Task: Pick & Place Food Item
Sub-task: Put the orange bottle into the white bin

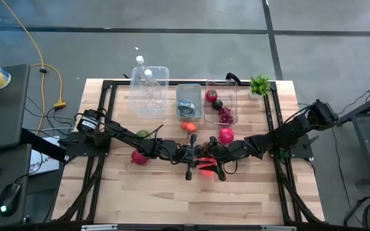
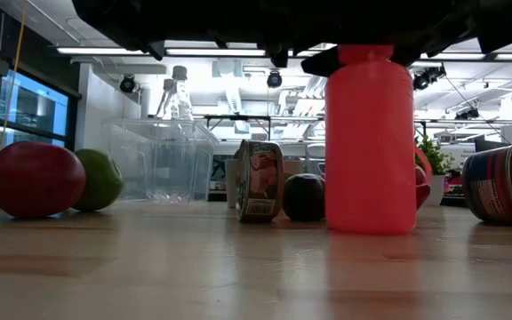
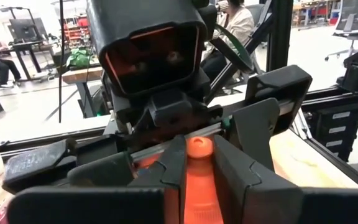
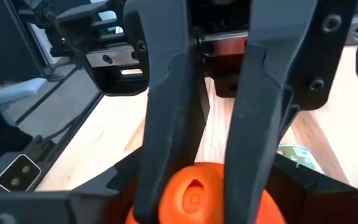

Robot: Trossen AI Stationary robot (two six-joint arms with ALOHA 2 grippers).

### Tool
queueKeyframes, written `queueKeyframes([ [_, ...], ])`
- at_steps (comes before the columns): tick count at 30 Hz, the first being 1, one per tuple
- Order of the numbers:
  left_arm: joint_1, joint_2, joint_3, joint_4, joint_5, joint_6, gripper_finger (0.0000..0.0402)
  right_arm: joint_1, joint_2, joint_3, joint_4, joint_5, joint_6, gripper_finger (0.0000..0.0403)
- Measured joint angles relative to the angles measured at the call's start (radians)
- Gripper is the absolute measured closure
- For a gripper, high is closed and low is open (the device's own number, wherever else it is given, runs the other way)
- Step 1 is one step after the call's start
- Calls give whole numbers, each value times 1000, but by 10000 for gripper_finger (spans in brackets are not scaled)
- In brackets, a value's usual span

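So both arms meet mid-table right over the red bottle [image 2: 370,142], which stands upright on the table [image 2: 238,267] with its long axis straight up and down. The left claw [image 3: 194,168] has its fingers pressed to either side of the bottle's neck, so it looks clamped on it, cap poking up between them. The right claw [image 4: 197,124] sits directly above the same cap, looking down on it, fingers [image 4: 166,93] flanking the top but still part open, so that one isn't clamped. The bottle sits dead centre between both claws, neither arm really nearer.

Off to the left claw's side lie a red apple [image 2: 36,180] and a lime [image 2: 103,180]; a can [image 2: 260,180] and a dark plum [image 2: 304,196] sit just behind the bottle, near the clear bins [image 1: 188,101]. Probably the lift has to go straight up along that axis.
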Motion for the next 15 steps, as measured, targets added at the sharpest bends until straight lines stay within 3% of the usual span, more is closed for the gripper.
queueKeyframes([
  [7, 0, -4, 0, -1, -7, 1, 358, 1, 0, 0, -26, -8, 46, 210],
  [10, 0, -15, -1, -12, -8, 4, 358, 10, 0, 1, -54, -10, 46, 205],
  [15, -1, -35, -1, -67, -6, -5, 358, 49, -10, 0, -87, 74, 39, 187],
])
